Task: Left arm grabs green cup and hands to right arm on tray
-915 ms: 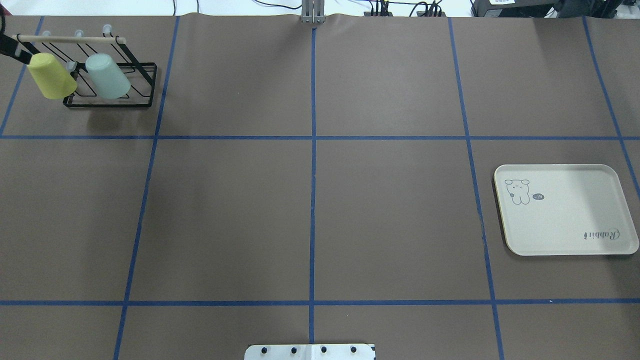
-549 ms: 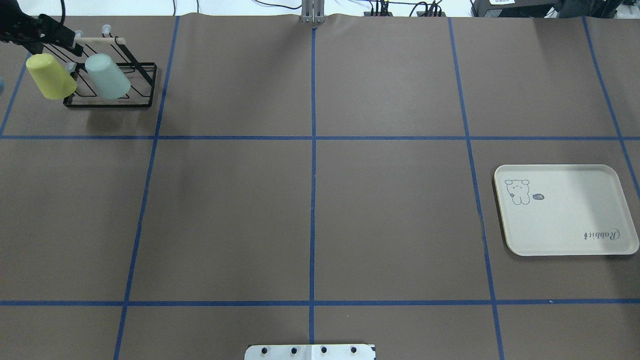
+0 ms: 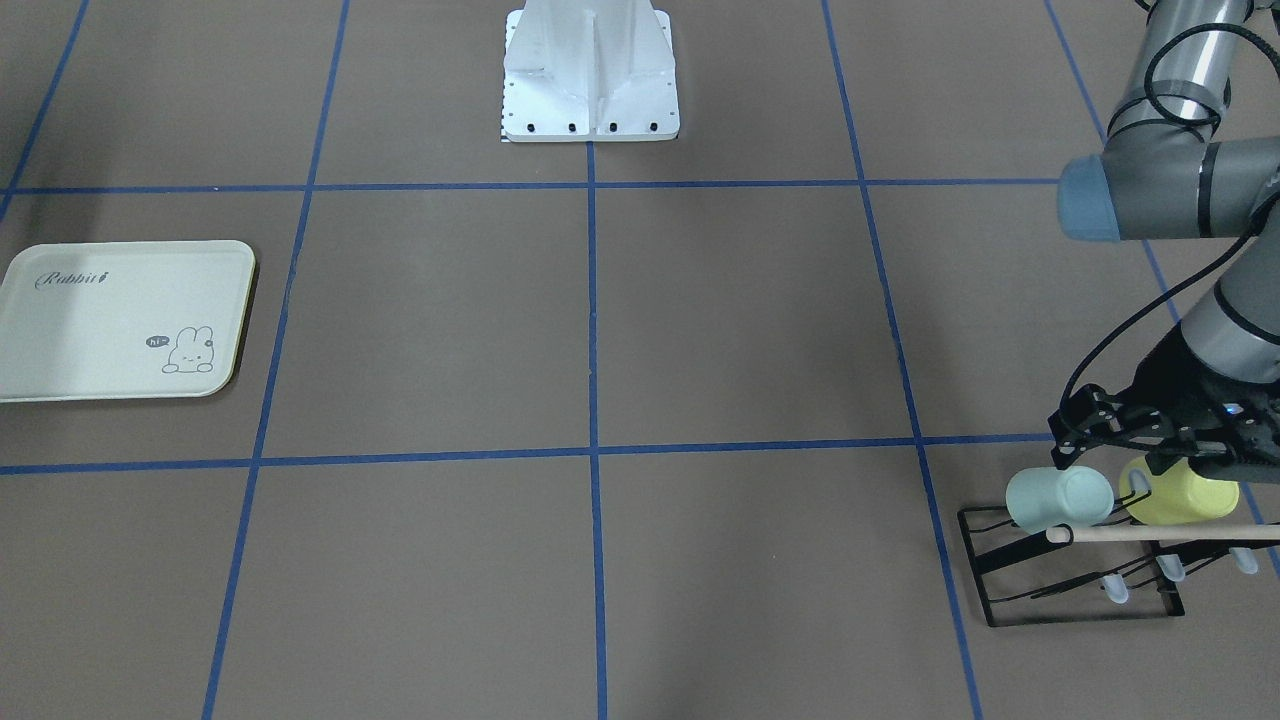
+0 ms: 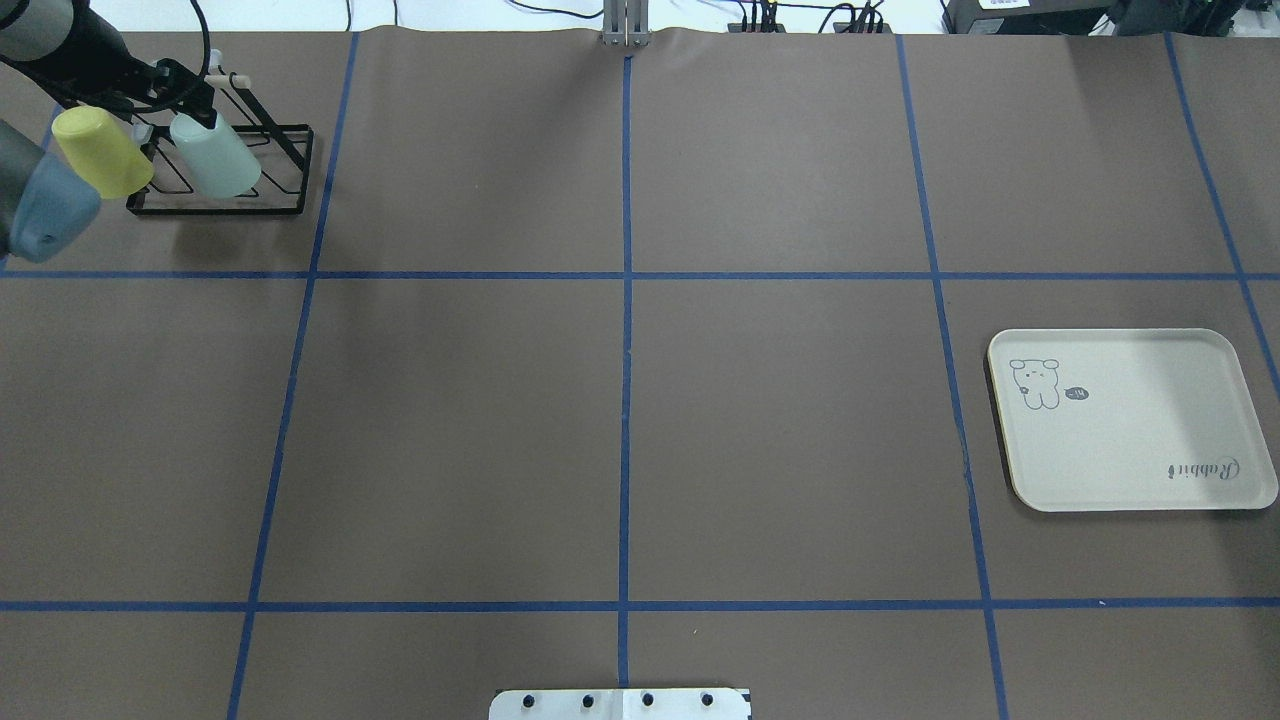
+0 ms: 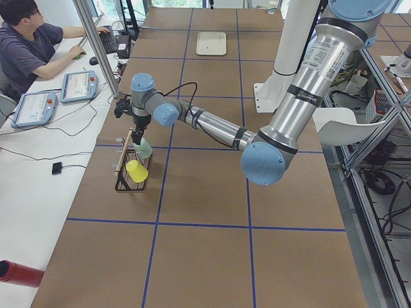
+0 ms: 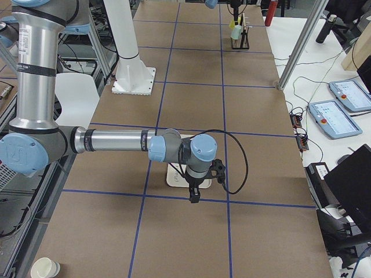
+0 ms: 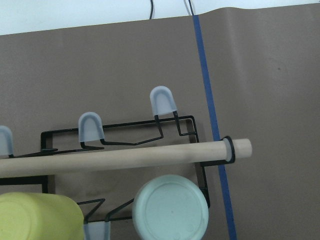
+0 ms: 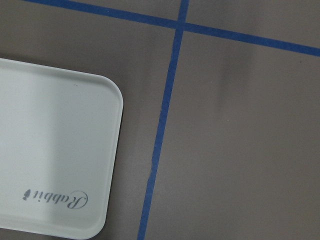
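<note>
Two black fingers of the left gripper (image 3: 1080,445) hang just over the cups, pointing down at the rack. They are spread wide open, and nothing is held between them. The left wrist view shows no fingertips at all, only what lies below.

Directly under that camera sits the green cup (image 7: 171,210). It is upside down on a prong of the black wire rack (image 4: 215,212), with its closed base turned up toward the wrist. The yellow cup (image 3: 1180,495) hangs two prongs along, with an empty prong between them. The rack's wooden dowel (image 7: 125,159) runs across close by the green cup's base.

The cup looks like light, thin, stiff plastic with a smooth, slightly tapered wall and only faint ridges, so I judge it could slip toward its narrow end under a hard squeeze. A moderate pinch across the wall near mid-height should suit, away from the open rim, which probably flexes. Lifting along the prong should keep the cup from snagging or tipping the rack. The fingers also need to slip in on the side away from the yellow cup and clear of the dowel. Part of the wall should stay free for the second grip.

The left arm (image 5: 302,96) stretches out to this far corner of the table (image 4: 780,430). Well apart, the right gripper (image 6: 194,196) points down beside the tray (image 4: 1130,440), and whether its jaws are parted cannot be told. The tray holds nothing.
</note>
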You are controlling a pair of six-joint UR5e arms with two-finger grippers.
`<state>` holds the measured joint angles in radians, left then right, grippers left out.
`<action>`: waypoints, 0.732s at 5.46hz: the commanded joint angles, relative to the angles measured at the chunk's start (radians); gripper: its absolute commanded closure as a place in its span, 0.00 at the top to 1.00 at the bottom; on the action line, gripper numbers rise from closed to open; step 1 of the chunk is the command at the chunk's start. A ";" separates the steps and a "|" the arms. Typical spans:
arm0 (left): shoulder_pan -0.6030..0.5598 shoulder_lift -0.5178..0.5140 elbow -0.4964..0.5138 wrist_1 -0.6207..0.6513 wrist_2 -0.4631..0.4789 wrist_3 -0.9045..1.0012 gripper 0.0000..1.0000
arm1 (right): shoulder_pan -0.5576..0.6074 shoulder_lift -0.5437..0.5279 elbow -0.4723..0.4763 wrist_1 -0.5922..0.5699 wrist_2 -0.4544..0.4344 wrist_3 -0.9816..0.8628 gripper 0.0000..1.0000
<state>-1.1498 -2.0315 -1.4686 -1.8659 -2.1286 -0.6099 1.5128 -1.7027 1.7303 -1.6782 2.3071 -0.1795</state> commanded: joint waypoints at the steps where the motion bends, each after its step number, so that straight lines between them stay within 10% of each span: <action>1: 0.015 -0.022 0.039 -0.002 0.004 0.002 1.00 | 0.000 0.000 0.000 0.000 0.000 0.000 1.00; 4: 0.042 -0.038 0.071 -0.006 0.031 0.002 1.00 | 0.000 0.000 0.000 0.000 0.000 0.000 1.00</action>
<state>-1.1194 -2.0650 -1.4042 -1.8712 -2.1151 -0.6067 1.5125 -1.7027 1.7303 -1.6782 2.3071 -0.1795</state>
